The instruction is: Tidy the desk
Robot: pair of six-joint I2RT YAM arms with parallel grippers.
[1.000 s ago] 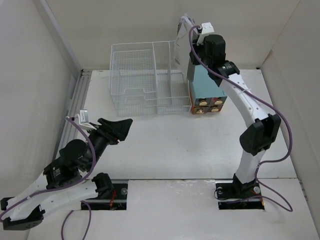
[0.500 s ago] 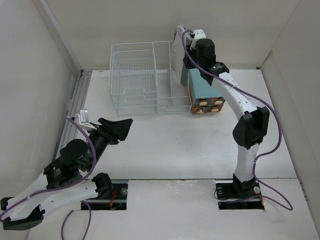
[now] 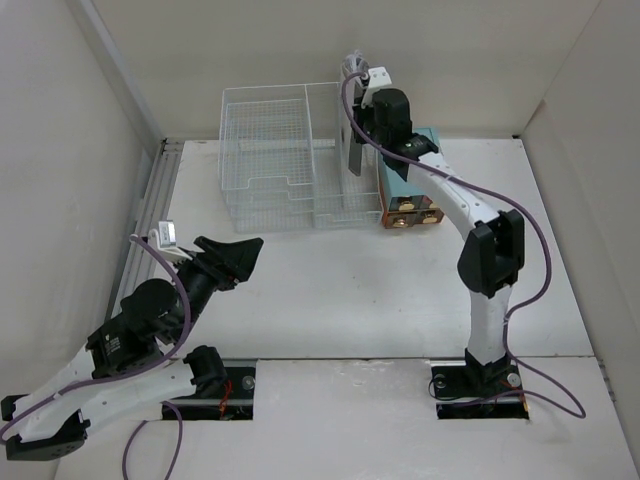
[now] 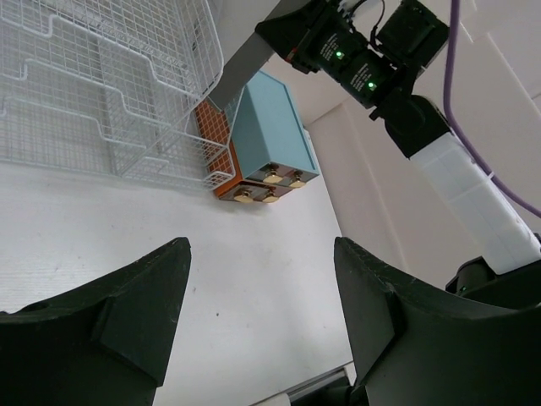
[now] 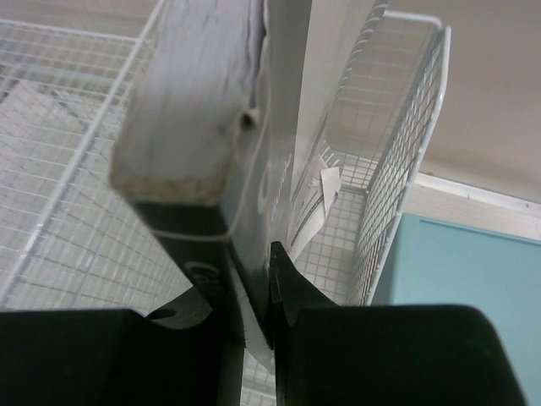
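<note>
Right gripper (image 5: 254, 283) clamped on grey book (image 5: 190, 101), upright over wire rack (image 3: 265, 160) right compartment, paper slip (image 5: 325, 186) inside. Teal drawer box (image 4: 266, 127) just beside rack's right side. Left gripper (image 4: 260, 254) open, well in front of rack, above white worktop (image 3: 340, 290).

Flat and level, the desk (image 3: 330, 290) is a wide matte white tabletop that fills the middle and lower part of the overhead view, from the upper third of the frame to the bottom edge. A seam crosses it low down, and two rectangular cutouts (dark inside) break that near strip, one at lower left, one at lower right.
</note>
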